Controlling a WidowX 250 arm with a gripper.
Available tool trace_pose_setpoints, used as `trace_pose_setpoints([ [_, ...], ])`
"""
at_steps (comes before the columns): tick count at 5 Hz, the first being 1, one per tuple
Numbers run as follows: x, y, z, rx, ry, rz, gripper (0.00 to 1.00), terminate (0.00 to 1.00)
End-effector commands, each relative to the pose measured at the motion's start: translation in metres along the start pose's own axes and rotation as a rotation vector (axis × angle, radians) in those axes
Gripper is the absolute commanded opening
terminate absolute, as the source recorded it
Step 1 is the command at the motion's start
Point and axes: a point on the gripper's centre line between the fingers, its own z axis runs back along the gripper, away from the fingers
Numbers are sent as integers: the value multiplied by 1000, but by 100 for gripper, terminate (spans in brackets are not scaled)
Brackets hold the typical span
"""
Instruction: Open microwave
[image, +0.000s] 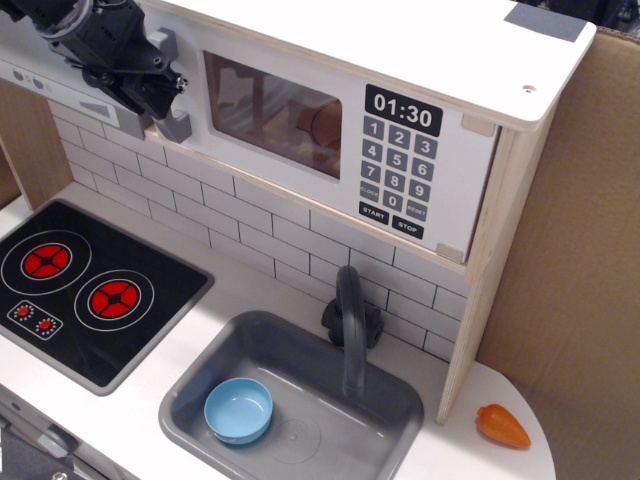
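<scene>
The microwave (400, 130) of pale wood sits above the tiled wall, with a white door, a clear window (272, 112), a black clock display reading 01:30 and a grey keypad. Its grey bar handle (172, 95) runs down the door's left edge. The door looks closed. My black gripper (140, 88) is at the upper left, right against the handle, with its fingers closed on the bar. Part of the handle is hidden behind the gripper.
A black stovetop (85, 285) with red burners lies at the lower left. A grey sink (385, 400) holds a blue bowl (238, 410), with a dark faucet (350, 320) behind it. An orange toy vegetable (502, 426) lies at the right. A cardboard wall (580, 250) stands on the right.
</scene>
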Motion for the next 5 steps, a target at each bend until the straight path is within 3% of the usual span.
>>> trace_pose_setpoints([
  [1, -12, 6, 30, 10, -13, -55, 0, 0],
  [2, -34, 8, 48, -51, 58, -93, 0, 0],
  [3, -53, 8, 63, -56, 136, -167, 0, 0],
  [4, -68, -1, 88, -126, 343, -165, 100, 0],
  [5, -61, -13, 124, -246, 434, -149, 100, 0],
])
